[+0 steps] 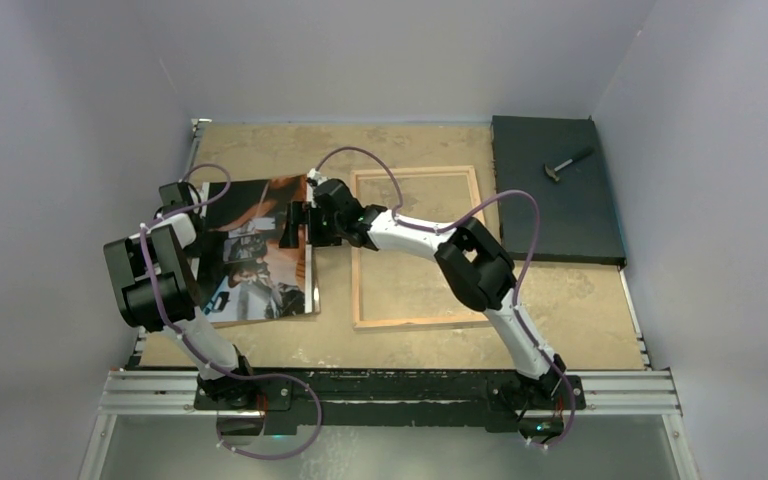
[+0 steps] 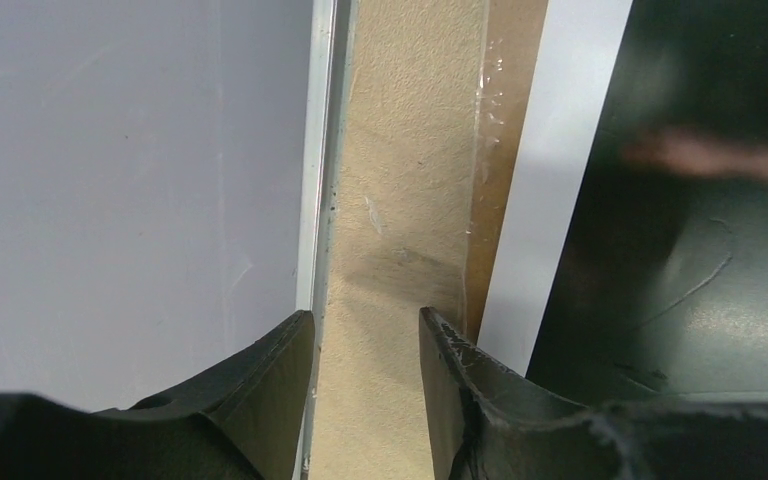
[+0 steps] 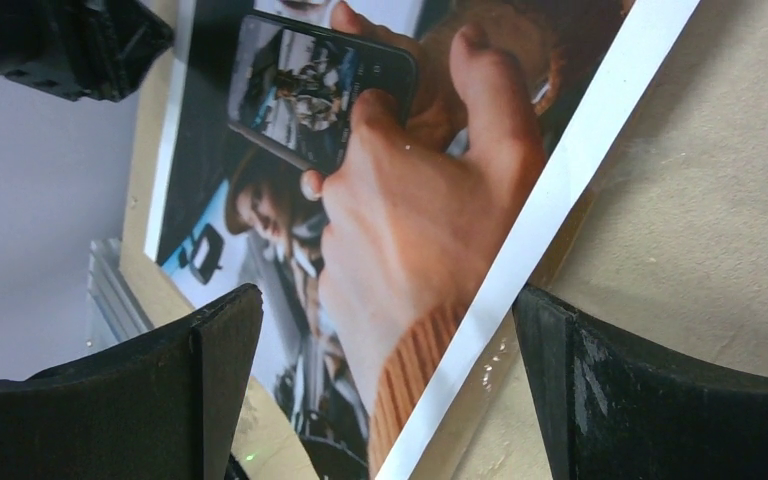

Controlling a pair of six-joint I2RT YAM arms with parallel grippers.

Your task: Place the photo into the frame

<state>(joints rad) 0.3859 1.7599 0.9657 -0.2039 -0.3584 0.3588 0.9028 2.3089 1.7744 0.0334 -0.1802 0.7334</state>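
The photo [image 1: 260, 250] lay flat left of centre, just beside the frame [image 1: 420, 171] at centre. My right gripper [image 3: 390, 320] straddled the photo's right border, wide open and empty; my left gripper [image 2: 367, 340], half open, bracketed only bare table [image 2: 400, 150]. I judged that a left pinch there could miss, letting the photo slide or buckle.

No legible writing in any view.
On the photo [image 3: 410, 220], a pale curved mark [image 3: 198, 255] on a blue patch may be a letter or logo, but from the right wrist it is too blurred to read. The printed phone screen [image 3: 305, 90] shows no readable characters.
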